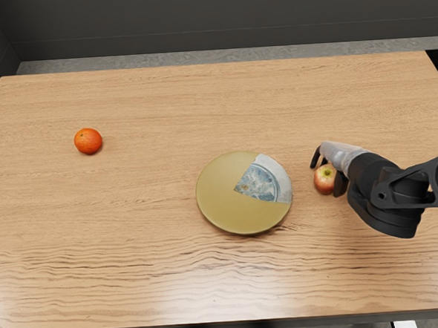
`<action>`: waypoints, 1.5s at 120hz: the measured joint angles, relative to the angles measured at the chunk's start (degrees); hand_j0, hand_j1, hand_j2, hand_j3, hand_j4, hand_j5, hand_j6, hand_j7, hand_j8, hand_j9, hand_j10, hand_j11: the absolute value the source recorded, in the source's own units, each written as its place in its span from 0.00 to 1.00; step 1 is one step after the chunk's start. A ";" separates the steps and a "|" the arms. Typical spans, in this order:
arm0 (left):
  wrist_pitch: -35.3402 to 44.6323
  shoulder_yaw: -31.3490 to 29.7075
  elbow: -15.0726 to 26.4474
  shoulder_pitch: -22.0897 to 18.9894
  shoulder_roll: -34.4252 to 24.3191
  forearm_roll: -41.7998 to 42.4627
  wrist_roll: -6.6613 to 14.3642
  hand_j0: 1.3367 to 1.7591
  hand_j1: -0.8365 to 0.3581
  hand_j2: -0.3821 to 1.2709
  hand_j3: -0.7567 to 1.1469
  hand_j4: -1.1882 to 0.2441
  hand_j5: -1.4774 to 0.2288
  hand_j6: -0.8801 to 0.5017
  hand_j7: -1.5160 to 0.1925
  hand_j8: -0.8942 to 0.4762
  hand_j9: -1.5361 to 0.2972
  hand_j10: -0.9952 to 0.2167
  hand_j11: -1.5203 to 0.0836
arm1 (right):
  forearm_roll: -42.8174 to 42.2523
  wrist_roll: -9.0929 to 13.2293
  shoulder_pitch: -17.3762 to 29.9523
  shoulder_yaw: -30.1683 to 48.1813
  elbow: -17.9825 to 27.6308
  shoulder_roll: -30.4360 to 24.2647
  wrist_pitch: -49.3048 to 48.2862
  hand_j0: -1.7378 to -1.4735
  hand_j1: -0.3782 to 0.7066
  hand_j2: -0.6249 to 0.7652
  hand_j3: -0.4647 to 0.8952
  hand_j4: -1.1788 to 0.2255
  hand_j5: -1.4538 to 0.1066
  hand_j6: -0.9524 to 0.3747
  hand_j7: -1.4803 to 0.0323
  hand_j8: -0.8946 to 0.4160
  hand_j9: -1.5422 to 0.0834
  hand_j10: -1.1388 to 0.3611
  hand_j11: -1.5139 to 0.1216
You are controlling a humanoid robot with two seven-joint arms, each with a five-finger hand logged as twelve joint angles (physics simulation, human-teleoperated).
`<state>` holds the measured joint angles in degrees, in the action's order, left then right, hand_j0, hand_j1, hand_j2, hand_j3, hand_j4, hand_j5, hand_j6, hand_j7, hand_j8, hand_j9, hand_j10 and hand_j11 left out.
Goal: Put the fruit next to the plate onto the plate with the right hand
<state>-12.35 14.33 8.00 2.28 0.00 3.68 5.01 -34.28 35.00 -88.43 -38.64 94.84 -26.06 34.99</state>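
Apple sits on the wooden table right of centre in the frame, just beside the right rim of the olive-yellow plate and not on it. The right hand, its arm coming in from the right edge, closes over the apple with dark fingers curled around it. An orange lies well apart at upper left.
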 joint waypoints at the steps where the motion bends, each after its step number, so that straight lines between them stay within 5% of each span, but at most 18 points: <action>1: 0.00 0.00 0.00 0.00 0.00 0.00 0.00 0.76 0.99 0.23 0.40 0.83 0.87 0.64 0.89 0.65 0.84 0.82 0.95 | 0.00 0.00 0.00 0.00 0.00 0.00 0.00 0.30 0.52 0.39 0.34 0.52 0.55 0.38 0.59 0.34 0.59 0.46 0.57; 50: 0.00 0.00 0.00 0.00 0.00 0.01 0.00 0.76 0.99 0.23 0.40 0.83 0.87 0.64 0.89 0.65 0.84 0.82 0.95 | -0.13 0.05 0.18 -0.01 0.00 0.03 -0.10 0.32 0.56 0.41 0.34 0.45 0.46 0.41 0.50 0.34 0.50 0.40 0.48; 97: 0.00 0.00 0.00 0.00 0.00 0.01 0.00 0.76 0.99 0.23 0.40 0.83 0.87 0.64 0.89 0.65 0.84 0.82 0.95 | -0.03 -0.06 -0.44 0.08 0.43 -0.53 -0.05 0.31 0.59 0.54 0.34 0.42 0.42 0.39 0.46 0.33 0.46 0.36 0.44; 180: 0.02 0.05 -0.07 0.00 0.00 -0.07 0.00 0.76 0.99 0.23 0.40 0.83 0.87 0.64 0.89 0.65 0.84 0.82 0.95 | 3.28 -0.06 -7.32 9.81 4.97 -1.48 -0.08 0.30 0.61 0.57 0.34 0.42 0.41 0.40 0.46 0.33 0.45 0.37 0.43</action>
<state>-12.33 14.38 7.93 2.29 0.00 3.61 5.01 -31.00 34.94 -95.75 -28.83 99.81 -27.53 34.91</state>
